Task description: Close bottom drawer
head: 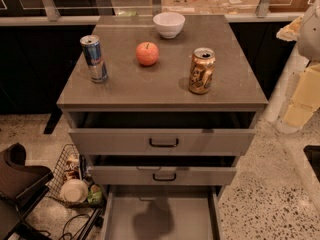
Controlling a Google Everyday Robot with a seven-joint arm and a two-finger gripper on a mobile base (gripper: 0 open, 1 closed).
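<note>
The grey cabinet [162, 96] has all three drawers pulled out. The bottom drawer [192, 214] sticks out the farthest, toward the lower edge of the camera view. Its plain grey inside shows with a dark shadow on it, and its front is cut off below the frame. Above it, the middle drawer [162, 175] and the top drawer [162, 142] are each partly out, both with dark bar handles. My gripper [302, 101], cream-coloured, hangs at the right edge beside the cabinet, well above and to the right of the bottom drawer and touching nothing.
The cabinet top holds a blue-silver can [93, 59], a red apple [147, 53], a white bowl [169, 24] and a gold can [201, 70]. A wire basket [75, 179] of items and a dark chair [17, 184] stand on the speckled floor at the left.
</note>
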